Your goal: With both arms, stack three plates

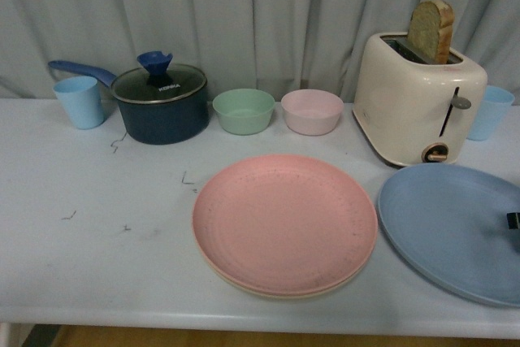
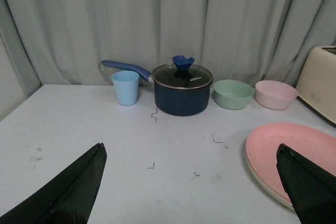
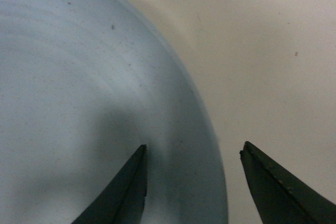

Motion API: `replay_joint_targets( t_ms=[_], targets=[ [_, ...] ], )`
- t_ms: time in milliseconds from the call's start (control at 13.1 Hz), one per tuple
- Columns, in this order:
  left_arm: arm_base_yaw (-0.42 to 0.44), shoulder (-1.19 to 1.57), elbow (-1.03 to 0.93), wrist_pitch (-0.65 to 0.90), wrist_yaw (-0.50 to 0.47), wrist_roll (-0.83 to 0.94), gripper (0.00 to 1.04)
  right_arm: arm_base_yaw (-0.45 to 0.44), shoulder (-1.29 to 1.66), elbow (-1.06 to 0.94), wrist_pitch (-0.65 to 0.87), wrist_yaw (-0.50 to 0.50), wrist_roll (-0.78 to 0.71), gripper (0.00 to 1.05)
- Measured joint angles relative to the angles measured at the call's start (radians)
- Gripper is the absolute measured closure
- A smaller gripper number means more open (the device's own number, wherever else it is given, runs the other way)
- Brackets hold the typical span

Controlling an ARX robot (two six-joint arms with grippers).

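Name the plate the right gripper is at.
The light blue plate: the right gripper hangs over its rim. The pink plate lies on the beige plate, apart.

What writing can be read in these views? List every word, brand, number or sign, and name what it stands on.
"KONKA": white lettering on the glass lid of the dark blue pot; it is small, so the reading is not certain.
Small mark on the side of the toaster, seen in the left wrist view: too small to read.
No other text is visible.
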Motion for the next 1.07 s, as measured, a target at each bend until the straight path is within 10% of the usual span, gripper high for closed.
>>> replay_joint_targets(
  t_ms=[457, 1067],
  targets=[
    [0.0, 0.0, 0.0, 0.0, 0.0, 0.0, 0.07, -0.031, -0.05, -0.042, 0.007, -0.068, 0.029, 0.98],
    [0.0, 0.0, 0.0, 0.0, 0.0, 0.0, 0.07, -0.091, -0.567, -0.206, -0.208, -0.33, 0.103, 1.02]
  ],
)
